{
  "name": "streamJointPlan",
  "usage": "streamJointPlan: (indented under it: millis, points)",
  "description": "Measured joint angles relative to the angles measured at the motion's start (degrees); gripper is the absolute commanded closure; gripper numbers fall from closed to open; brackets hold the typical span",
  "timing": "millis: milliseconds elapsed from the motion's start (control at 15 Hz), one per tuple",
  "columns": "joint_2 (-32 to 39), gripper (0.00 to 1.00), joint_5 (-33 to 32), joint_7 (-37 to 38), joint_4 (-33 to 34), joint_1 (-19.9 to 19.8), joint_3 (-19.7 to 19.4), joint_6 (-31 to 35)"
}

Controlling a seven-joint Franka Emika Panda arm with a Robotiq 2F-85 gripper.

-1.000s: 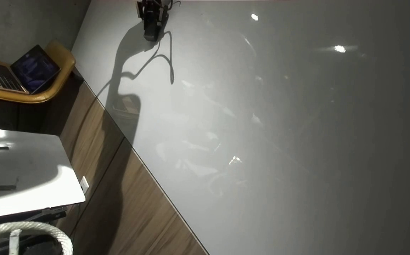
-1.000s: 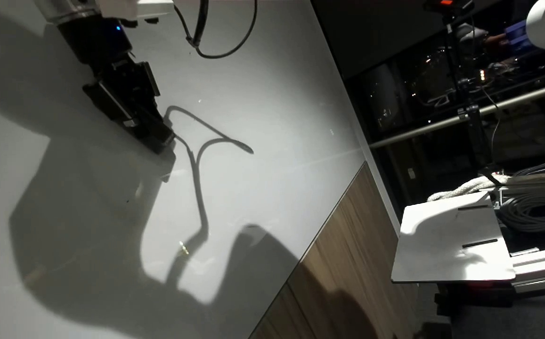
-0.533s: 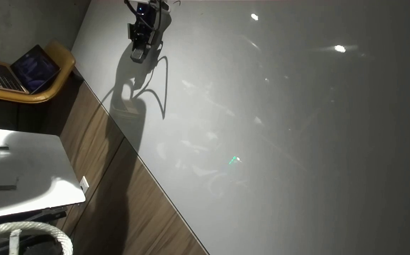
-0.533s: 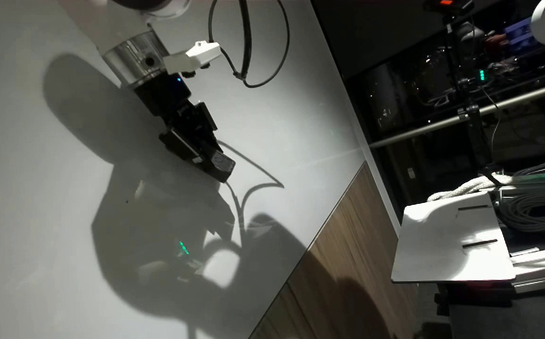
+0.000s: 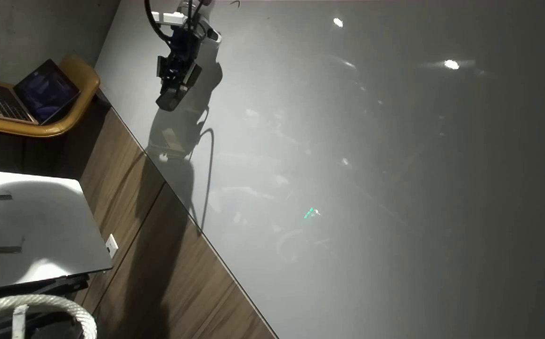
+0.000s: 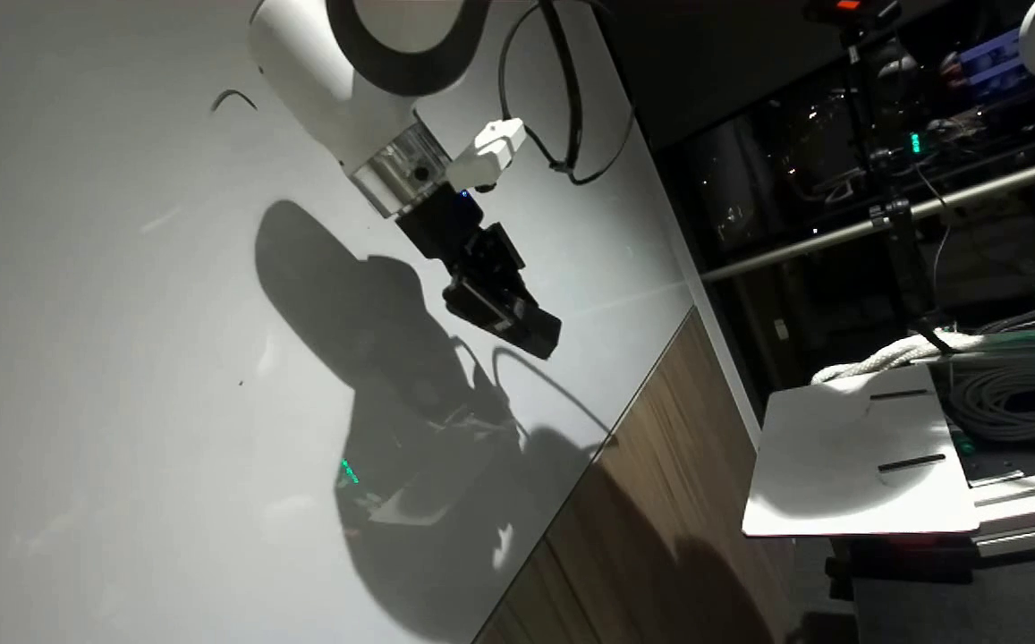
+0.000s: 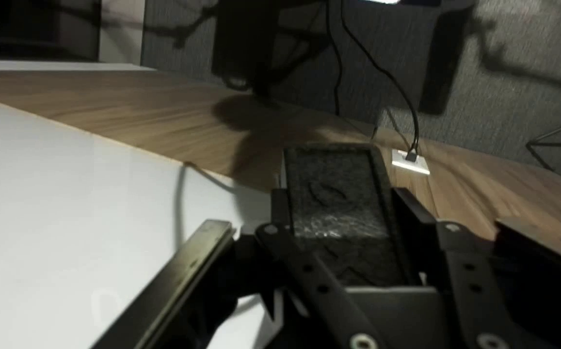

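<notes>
A dark, felt-faced rectangular block (image 7: pixel 338 194), like a board eraser, sits between the fingers of my gripper (image 7: pixel 344 211) in the wrist view. One finger (image 7: pixel 279 208) presses each long side, so the jaws are shut on it. In both exterior views the block (image 5: pixel 168 100) juts out from the tip of the black gripper (image 6: pixel 510 304). Beside it lies the glossy white board (image 5: pixel 347 141); the shadow falls away from the block, which looks apart from the board. Faint smudges show on the board. The block's far face is hidden.
A wood panel (image 5: pixel 192 263) borders the board and carries a white outlet plate (image 7: pixel 410 162) with a plugged-in cable. A yellow chair (image 5: pixel 77 77) holds a laptop (image 5: pixel 46 94). A white platform (image 6: pixel 857 456) stands near coiled rope (image 6: pixel 888 356). Cable loops (image 6: pixel 568 98) hang off the arm.
The arm and gripper, with the block still held, have moved farther into both exterior views, toward the wood panel. Their shadows have shifted the same way across the board and platform.
</notes>
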Motion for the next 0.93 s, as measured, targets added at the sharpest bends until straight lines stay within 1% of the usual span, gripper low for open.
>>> streamJointPlan:
  millis: [200,400,533,667,800,933]
  points:
    - [-4.7,0.71,2.0,1.7,-10.0,0.1,0.4,2.0]
    - [-10.3,0.71,4.7,3.0,-20.3,0.0,0.5,5.5]
    - [-14.2,0.71,6.9,3.2,-27.3,-0.6,0.5,8.6]
    - [-18.5,0.71,7.5,3.2,-34.1,-1.3,0.5,12.7]
    - [-22.7,0.71,6.9,3.1,-37.4,-1.7,0.6,15.0]
    - [-26.5,0.71,4.6,3.0,-36.2,-1.9,0.9,15.1]
